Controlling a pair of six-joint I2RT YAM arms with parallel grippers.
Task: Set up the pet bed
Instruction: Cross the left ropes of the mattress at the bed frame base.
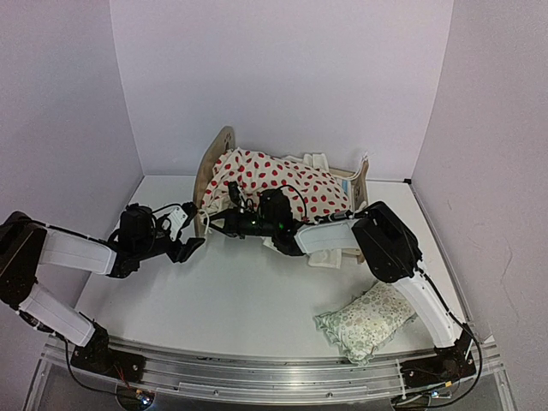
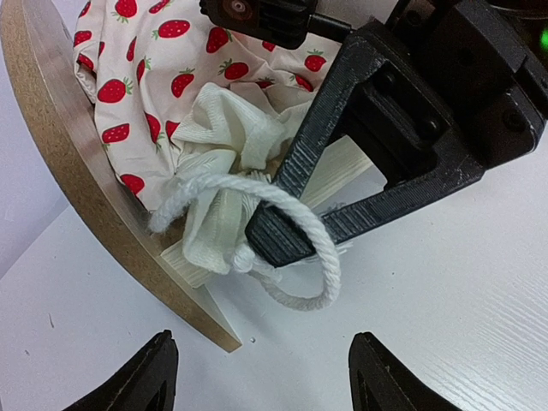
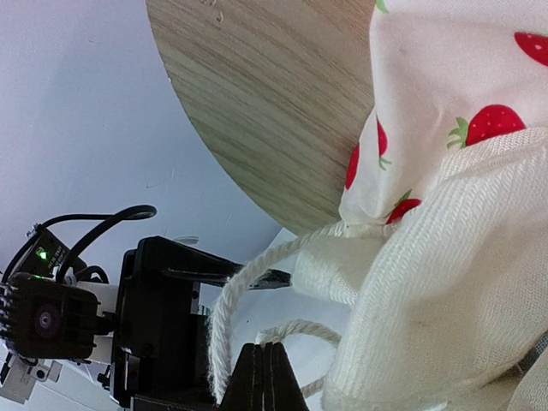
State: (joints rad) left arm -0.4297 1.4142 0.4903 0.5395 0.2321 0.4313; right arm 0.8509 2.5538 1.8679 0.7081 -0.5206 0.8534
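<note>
The pet bed stands at the back of the table, its arched wooden headboard [image 1: 219, 154] on the left and its footboard [image 1: 360, 181] on the right. A cream cushion [image 1: 274, 181] with red strawberries lies heaped on it. At the headboard's [image 2: 47, 145] lower corner a white cord [image 2: 324, 257] hangs from the cushion's [image 2: 128, 68] cream ribbed end and loops over my right gripper's fingers [image 2: 342, 193]. My right gripper [image 3: 264, 377] is shut, the cord [image 3: 224, 300] curling around its tips. My left gripper [image 2: 267, 377] stands open just in front of the loop, touching nothing.
A small green floral pillow [image 1: 364, 321] lies on the table [image 1: 240, 300] at the near right, beside the right arm's forearm. White walls close in the back and both sides. The two grippers [image 1: 193, 229] [image 1: 216, 221] are close together by the headboard.
</note>
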